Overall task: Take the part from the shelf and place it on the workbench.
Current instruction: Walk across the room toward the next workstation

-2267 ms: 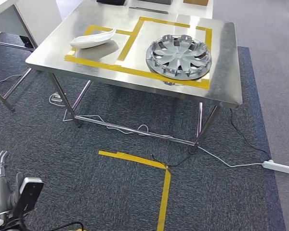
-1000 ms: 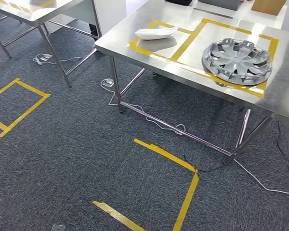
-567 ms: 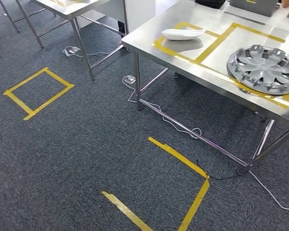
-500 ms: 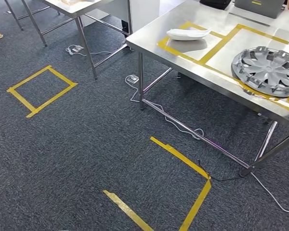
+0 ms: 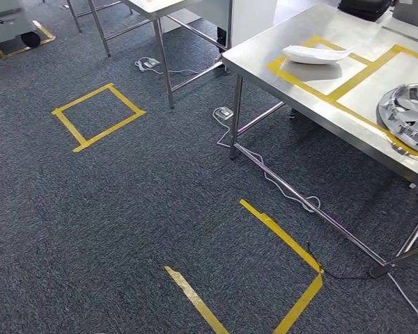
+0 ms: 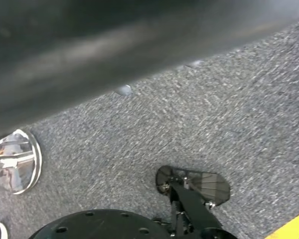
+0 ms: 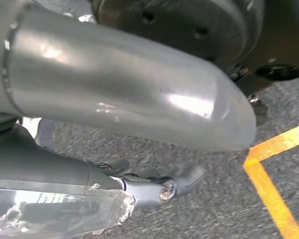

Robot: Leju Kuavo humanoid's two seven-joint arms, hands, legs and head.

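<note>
The steel workbench [image 5: 259, 64] stands at the right in the head view, marked with yellow tape rectangles. A white curved part [image 5: 315, 54] lies in one rectangle and a silver hubcap [image 5: 407, 115] in another at the picture's right edge. My right hand [image 7: 133, 149] hangs over the carpet with its grey thumb and darker fingers [image 7: 178, 180] stretched out and nothing between them. My left hand [image 6: 102, 55] is a dark blur over the carpet, and nothing shows in it.
A yellow tape square [image 5: 97, 117] and a partial tape outline [image 5: 283, 240] mark the grey carpet. A second steel table's legs [image 5: 162, 66] stand at the back. Cables [image 5: 281, 186] and a power socket [image 5: 223, 113] lie under the workbench. A grey wheeled unit [image 5: 7, 24] sits far left.
The camera has swung left: the workbench has slid to the picture's right, and the tape square has come into view. My left hand has left the head view.
</note>
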